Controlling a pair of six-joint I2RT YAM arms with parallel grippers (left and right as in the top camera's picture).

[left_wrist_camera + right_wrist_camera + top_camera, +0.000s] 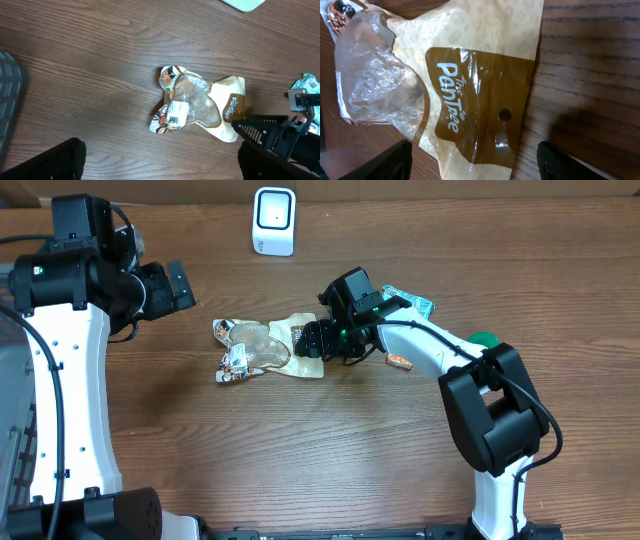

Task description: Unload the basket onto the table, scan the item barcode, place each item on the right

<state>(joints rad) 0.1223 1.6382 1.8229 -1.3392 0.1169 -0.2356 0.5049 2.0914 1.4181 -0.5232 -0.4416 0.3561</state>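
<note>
**Clerk:** Largest entry?

**Keeper:** Brown wood-grain table (pixel 300 450). Next, the left gripper (pixel 172 288) is held over the table's left side, jaws wide apart.

**Clerk:** And the other?

**Keeper:** The right gripper (pixel 318 340) is set at the bag's brown end, jaws apart on either side of it.

**Clerk:** The task's thing?

**Keeper:** Cream-and-brown plastic snack bag (pixel 275 345) with a clear window, laid flat mid-table. A white barcode label (pixel 175 111) is seen near its other end. A white boxy scanner (pixel 274 221) is stood at the far edge, well apart.

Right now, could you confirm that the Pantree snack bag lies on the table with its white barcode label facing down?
Not quite: the Pantree snack bag lies on the table, but its white barcode label faces up, as the left wrist view shows.
</note>
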